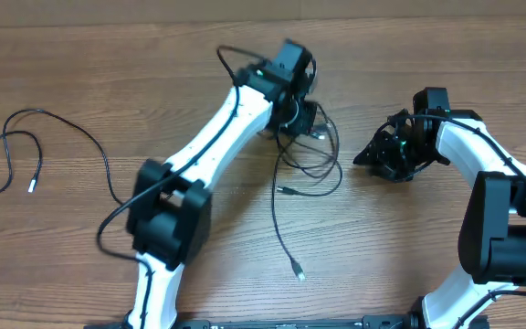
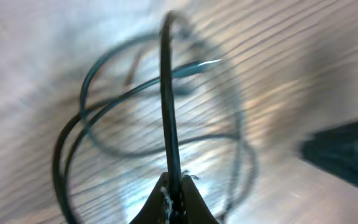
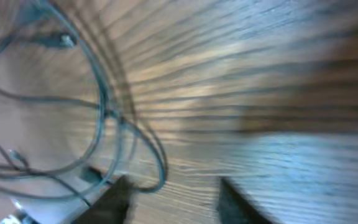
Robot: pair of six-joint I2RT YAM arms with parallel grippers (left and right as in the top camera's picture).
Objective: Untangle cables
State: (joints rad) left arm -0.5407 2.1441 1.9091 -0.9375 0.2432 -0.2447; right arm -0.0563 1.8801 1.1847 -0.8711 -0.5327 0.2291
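Left gripper (image 2: 176, 193): clenched on a cable (image 2: 168, 93), upper centre of overhead.
Right gripper (image 3: 174, 190): released, right of the tangle (image 1: 309, 151).
Lone cord (image 1: 39, 157): far left.

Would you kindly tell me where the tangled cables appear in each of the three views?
Overhead: the tangled cables lie mid-table, beside the left gripper.
Left wrist: loops fill the centre, one strand pinched at the bottom edge.
Right wrist: loops on the left side.
Shared landmark: the wood-grain table.
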